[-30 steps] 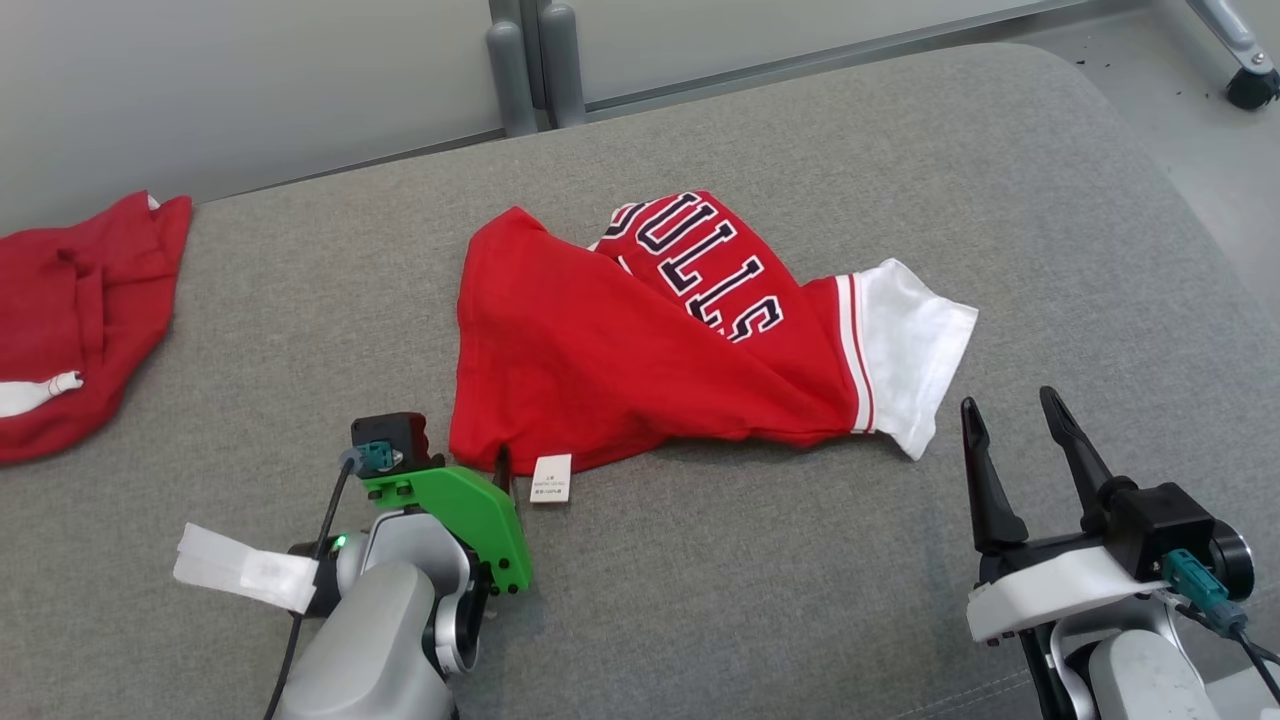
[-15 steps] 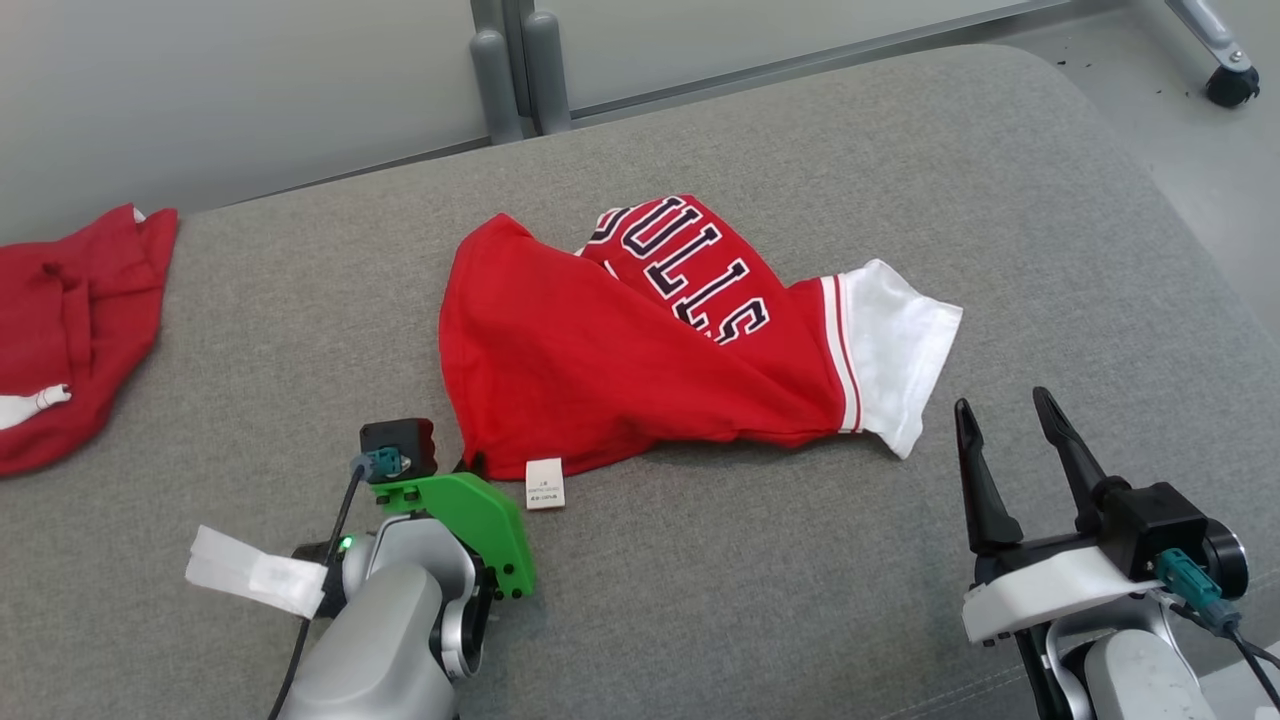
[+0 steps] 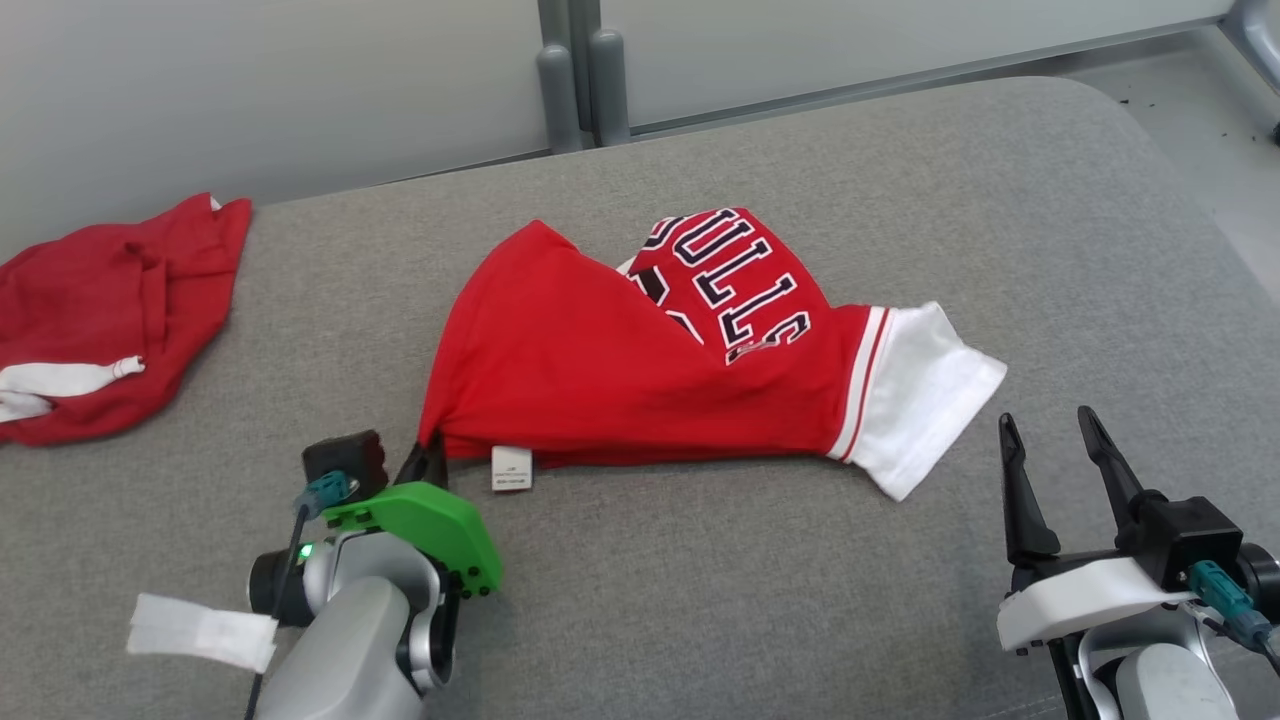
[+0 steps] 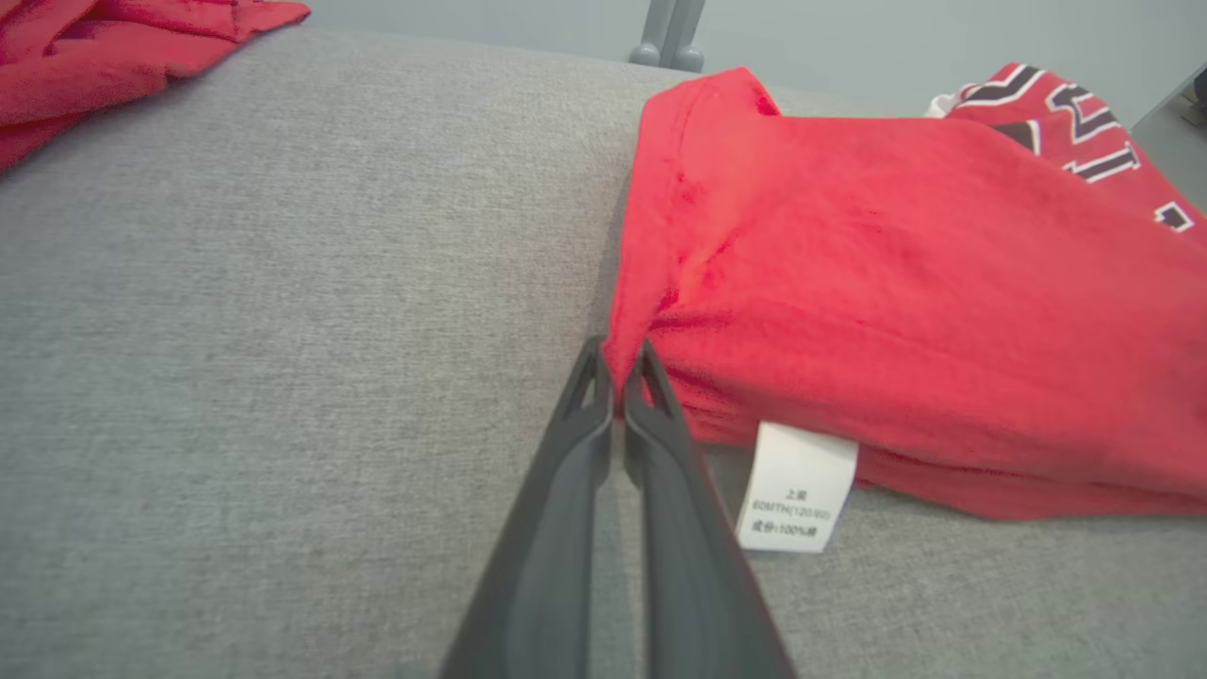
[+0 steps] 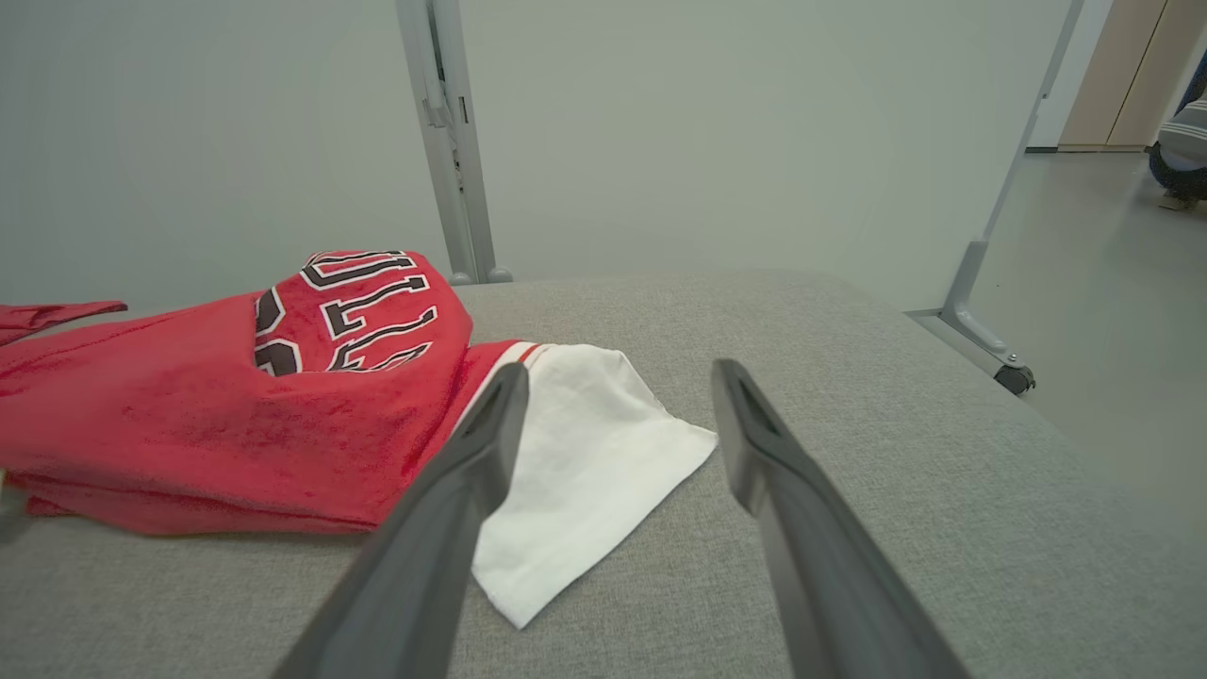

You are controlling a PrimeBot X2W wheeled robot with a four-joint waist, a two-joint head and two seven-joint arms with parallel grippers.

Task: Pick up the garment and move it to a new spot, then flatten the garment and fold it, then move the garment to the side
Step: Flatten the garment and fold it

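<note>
The garment is a red shirt with dark lettering and a white sleeve, lying crumpled in the middle of the grey cushion. A white care label hangs at its near edge. My left gripper is shut on the garment's near-left corner; in the left wrist view the garment has its red corner pinched between the tips of the left gripper. My right gripper stands open, a little short of the white sleeve. From the right wrist, the right gripper frames the sleeve.
A second red piece of clothing lies at the cushion's far left. Grey posts and a wall stand behind the cushion. The cushion's right edge drops to the floor. Part of a grey striped object shows at the far right in the right wrist view.
My left gripper has closed on the garment's near-left corner and the cloth there has drawn toward it. The head camera has shifted; the right gripper stays open.
</note>
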